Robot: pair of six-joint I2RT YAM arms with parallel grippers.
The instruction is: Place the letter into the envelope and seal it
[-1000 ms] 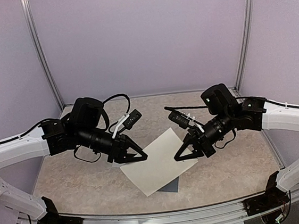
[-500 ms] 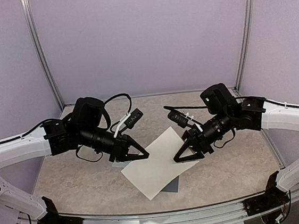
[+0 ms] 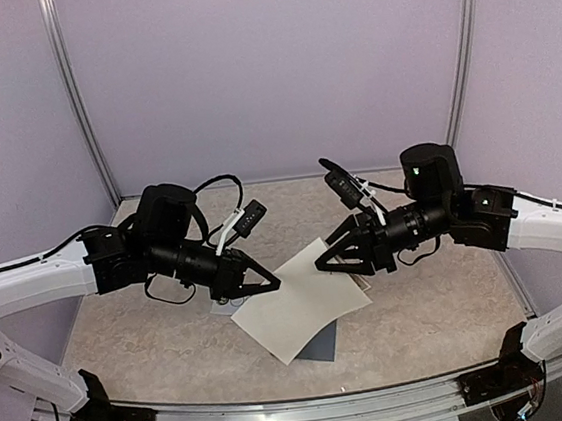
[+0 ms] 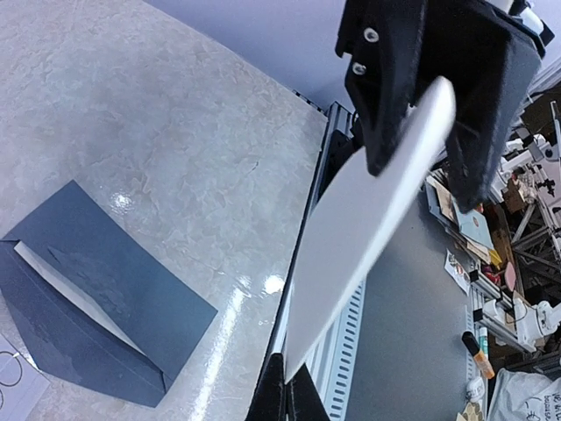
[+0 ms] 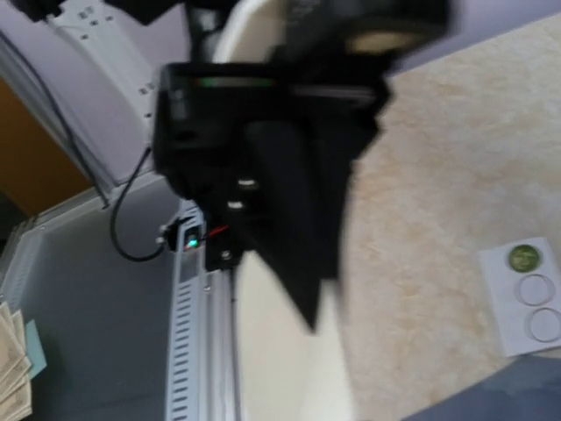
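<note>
Right hand [image 3: 324, 256] rose, grip partly open; left hand [image 3: 269, 284] clamps letter [image 3: 301, 304], long axis near-left to far-right.

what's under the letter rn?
The envelope lies on the table beneath the letter, which is held off the surface. From the top camera only one dark corner pokes out; the rest is covered. The left wrist view shows more of it, lying flat.

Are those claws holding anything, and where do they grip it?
The left gripper pinches the white letter by one edge. The right gripper is partly open and does not grip the sheet near its far corner.
</note>
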